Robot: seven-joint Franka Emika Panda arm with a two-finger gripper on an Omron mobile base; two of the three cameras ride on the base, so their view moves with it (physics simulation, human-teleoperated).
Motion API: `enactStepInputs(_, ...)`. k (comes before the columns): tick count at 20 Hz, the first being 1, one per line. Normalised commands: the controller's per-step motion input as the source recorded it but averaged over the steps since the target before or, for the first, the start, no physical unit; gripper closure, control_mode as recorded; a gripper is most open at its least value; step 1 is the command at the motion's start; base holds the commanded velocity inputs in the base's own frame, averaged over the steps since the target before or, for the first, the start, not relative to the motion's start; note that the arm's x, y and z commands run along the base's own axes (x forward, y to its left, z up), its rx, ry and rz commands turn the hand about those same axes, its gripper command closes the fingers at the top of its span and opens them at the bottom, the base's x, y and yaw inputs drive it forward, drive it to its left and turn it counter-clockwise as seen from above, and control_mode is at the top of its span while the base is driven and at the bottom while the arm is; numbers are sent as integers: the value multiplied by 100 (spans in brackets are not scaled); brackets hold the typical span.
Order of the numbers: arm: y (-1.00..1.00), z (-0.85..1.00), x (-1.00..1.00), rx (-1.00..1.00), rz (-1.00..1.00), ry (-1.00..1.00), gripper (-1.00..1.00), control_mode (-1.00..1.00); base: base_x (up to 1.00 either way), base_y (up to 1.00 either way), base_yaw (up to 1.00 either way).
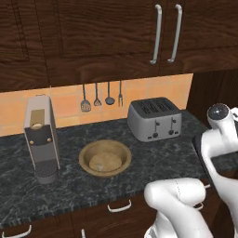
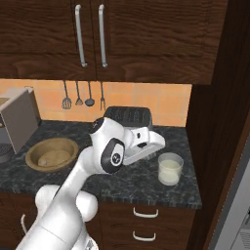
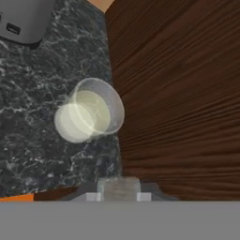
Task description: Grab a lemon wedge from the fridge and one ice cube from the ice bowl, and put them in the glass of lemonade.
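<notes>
Gripper point(image 3: 120, 190) closed, seemingly pinching a pale cube, hovering higher than the glass of lemonade point(image 3: 91, 115) but short of it, at its 6 o'clock in the hand view. Judging: carrying ice; next, centering over the rim, releasing.

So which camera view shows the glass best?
The hand view: it looks almost straight down into the glass, showing the open rim and pale liquid, close beside the dark wood panel. The right base view shows it whole from the side, smaller, right of the arm. In the left base view I cannot make it out.
</notes>
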Motion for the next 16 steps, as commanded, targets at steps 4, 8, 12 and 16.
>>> enactStepInputs(4, -25, -21, 67, 0, 0, 2, 100, -100, 0, 0, 0)
enactStepInputs(8, -13, -15, 21, 0, -1, 2, 100, -100, 0, 0, 0)
enactStepInputs(12, -3, -13, 0, 0, -9, 5, 100, -100, 0, 0, 0)
enactStepInputs(16, -1, -19, 14, 0, -6, 4, 100, -100, 0, 0, 0)
